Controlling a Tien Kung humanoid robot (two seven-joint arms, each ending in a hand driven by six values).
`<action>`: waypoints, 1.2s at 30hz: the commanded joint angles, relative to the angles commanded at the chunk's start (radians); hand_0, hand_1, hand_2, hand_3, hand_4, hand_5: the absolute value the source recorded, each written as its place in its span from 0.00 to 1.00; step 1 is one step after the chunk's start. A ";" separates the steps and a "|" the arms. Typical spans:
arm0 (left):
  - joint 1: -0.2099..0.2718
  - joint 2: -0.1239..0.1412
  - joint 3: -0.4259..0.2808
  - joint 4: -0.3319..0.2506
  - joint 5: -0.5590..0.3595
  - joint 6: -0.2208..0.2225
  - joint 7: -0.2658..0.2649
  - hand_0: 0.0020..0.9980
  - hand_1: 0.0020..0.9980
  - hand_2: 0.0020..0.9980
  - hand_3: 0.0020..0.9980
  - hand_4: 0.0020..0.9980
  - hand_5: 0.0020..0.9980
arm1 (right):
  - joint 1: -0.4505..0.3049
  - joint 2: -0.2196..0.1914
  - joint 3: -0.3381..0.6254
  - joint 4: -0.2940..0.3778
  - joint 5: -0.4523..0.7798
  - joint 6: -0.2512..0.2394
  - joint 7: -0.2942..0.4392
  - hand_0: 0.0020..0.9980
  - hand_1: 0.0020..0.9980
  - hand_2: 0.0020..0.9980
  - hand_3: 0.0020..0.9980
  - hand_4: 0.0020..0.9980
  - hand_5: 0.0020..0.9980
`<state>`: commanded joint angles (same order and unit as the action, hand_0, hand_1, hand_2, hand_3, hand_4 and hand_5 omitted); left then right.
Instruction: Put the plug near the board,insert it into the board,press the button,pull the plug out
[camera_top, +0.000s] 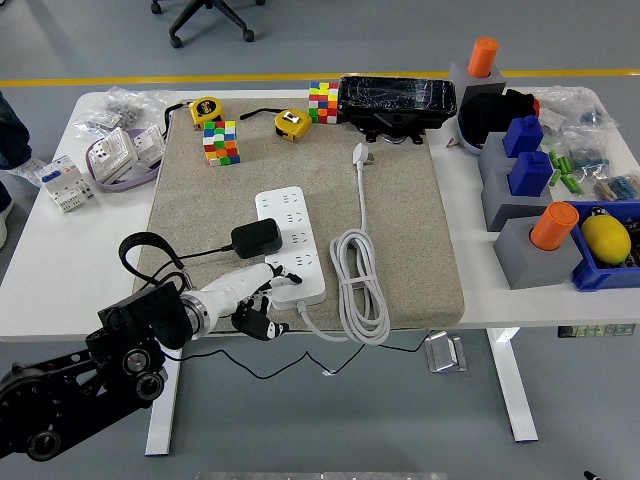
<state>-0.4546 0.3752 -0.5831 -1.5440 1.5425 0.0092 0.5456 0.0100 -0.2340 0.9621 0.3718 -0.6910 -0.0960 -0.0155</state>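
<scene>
Head view, single frame: a white power strip is seen lying on the beige mat, with a black plug adapter resting at its left edge, overlapping the strip's middle. Whether the prongs are seated in a socket cannot be told; the adapter sits on the strip's sockets as if plugged in. Its thin black cord is looped off the mat's near-left corner.

The left hand is positioned at the strip's near end, low by the mat's front edge. The fingers are curled loosely downward and nothing is held in them; the adapter is apart from the hand. The right arm is not in view.

A white cable is coiled just right of the strip, and its white plug lies loose on the mat further back, well apart from the sockets.

Progress, as judged: the first step (plug brought to the board) appears done. Insertion is unconfirmed but appears done. The button press appears under way and the pull-out is judged still to be performed. The strip's switch cannot be made out clearly.
</scene>
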 joint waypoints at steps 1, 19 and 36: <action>0.000 0.000 0.000 0.002 -0.002 0.000 0.000 0.06 0.03 0.13 0.83 0.76 0.00 | 0.000 0.000 0.000 0.000 0.000 0.000 0.000 0.60 0.65 0.67 0.56 0.95 0.51; 0.007 0.011 -0.039 -0.045 -0.066 0.024 -0.074 0.06 0.03 0.13 0.82 0.76 0.00 | -0.003 0.001 0.004 0.002 -0.001 0.000 0.000 0.60 0.65 0.67 0.56 0.95 0.51; -0.008 -0.026 -0.035 0.156 -0.038 0.387 -0.471 0.33 0.33 0.46 0.50 0.87 0.35 | -0.004 0.004 0.005 0.000 0.000 0.001 0.000 0.61 0.65 0.67 0.56 0.96 0.51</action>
<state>-0.4623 0.3488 -0.6177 -1.3879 1.5044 0.3959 0.0747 0.0064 -0.2301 0.9671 0.3721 -0.6911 -0.0952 -0.0154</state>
